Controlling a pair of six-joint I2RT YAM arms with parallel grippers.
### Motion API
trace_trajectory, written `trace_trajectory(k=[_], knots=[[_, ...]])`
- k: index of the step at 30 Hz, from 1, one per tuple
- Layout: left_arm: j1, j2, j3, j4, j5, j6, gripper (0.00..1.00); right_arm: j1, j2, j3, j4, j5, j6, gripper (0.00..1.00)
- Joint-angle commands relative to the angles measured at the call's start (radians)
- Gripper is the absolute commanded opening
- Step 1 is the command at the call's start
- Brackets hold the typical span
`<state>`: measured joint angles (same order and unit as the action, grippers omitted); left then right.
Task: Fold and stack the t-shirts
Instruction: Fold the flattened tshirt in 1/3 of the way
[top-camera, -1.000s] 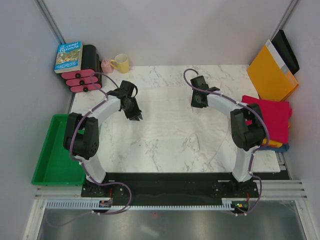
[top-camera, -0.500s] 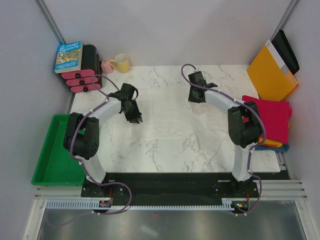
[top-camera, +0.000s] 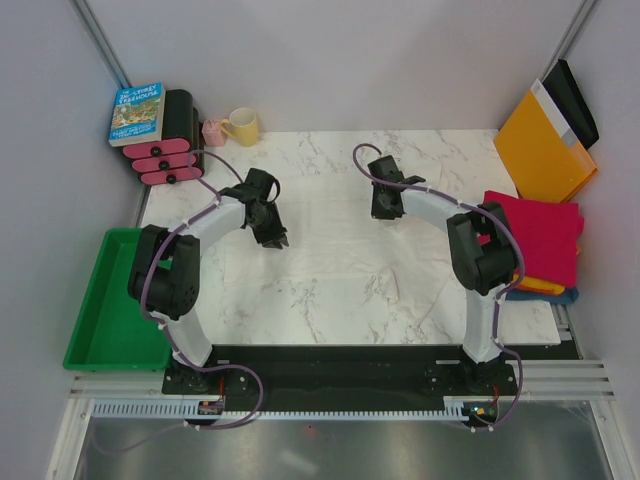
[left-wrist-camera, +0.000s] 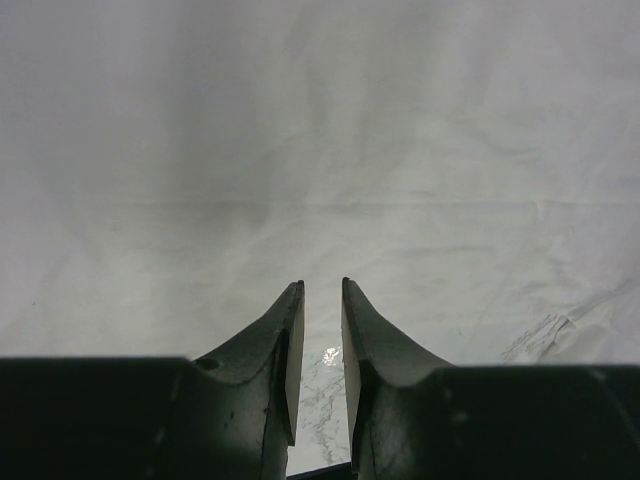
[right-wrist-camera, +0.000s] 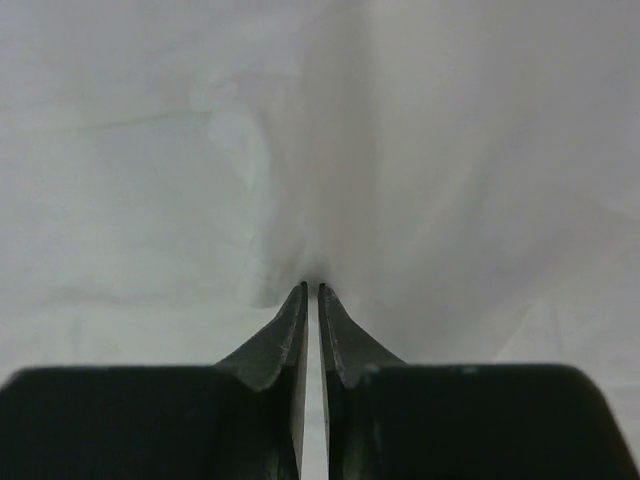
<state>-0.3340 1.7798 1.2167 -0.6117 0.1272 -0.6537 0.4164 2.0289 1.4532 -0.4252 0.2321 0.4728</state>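
Fingers (left-wrist-camera: 283, 340) of the left gripper (left-wrist-camera: 321, 284) stand a narrow slit apart with nothing between them; marbled tabletop (left-wrist-camera: 322, 385) shows through the gap. The white t-shirt (left-wrist-camera: 320, 150) lies spread flat just ahead of these tips and off to both sides of them, reaching well beyond them.

Fingers (right-wrist-camera: 285, 345) of the right gripper (right-wrist-camera: 311, 286) are almost together, and a ridge of the same white cloth rises to a peak right at their tips, so they look clamped on a small pinch of it. From that pinch, soft creases fan away ahead of the fingers.

This shirt should handle as very light and limp. It is thin enough for the marble to show through, and it will sag, drag and wrinkle rather than hold a shape. A pinch in the middle only tents it. For a clean fold, each pair of fingers would do better on a hem or shoulder edge, gripped right down at the table with the two holds level.

Well out to the right of the right fingers sits the stack of folded shirts: crimson red (top-camera: 545, 232) on top, orange (top-camera: 538, 288) and dark blue (top-camera: 568, 297) peeking out beneath it.
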Motion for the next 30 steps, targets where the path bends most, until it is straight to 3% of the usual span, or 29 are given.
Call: trace_trajectory(k=[1, 8, 13, 22, 30], knots=[[-0.014, 0.003, -0.005, 0.03, 0.009, 0.008, 0.28, -0.01, 0.02, 0.044, -0.047, -0.031, -0.017, 0.16], [-0.017, -0.023, -0.036, 0.033, 0.002, 0.017, 0.28, -0.008, 0.047, 0.004, -0.086, -0.047, -0.005, 0.17], [-0.019, -0.046, -0.063, 0.049, 0.006, 0.017, 0.28, -0.01, -0.088, -0.04, 0.017, 0.001, 0.004, 0.2], [-0.03, -0.06, -0.069, 0.061, 0.019, 0.014, 0.28, -0.013, -0.176, 0.049, -0.02, 0.087, 0.003, 0.28], [-0.03, -0.08, -0.121, 0.073, 0.019, 0.017, 0.28, -0.042, -0.171, -0.152, 0.005, 0.118, 0.036, 0.23]])
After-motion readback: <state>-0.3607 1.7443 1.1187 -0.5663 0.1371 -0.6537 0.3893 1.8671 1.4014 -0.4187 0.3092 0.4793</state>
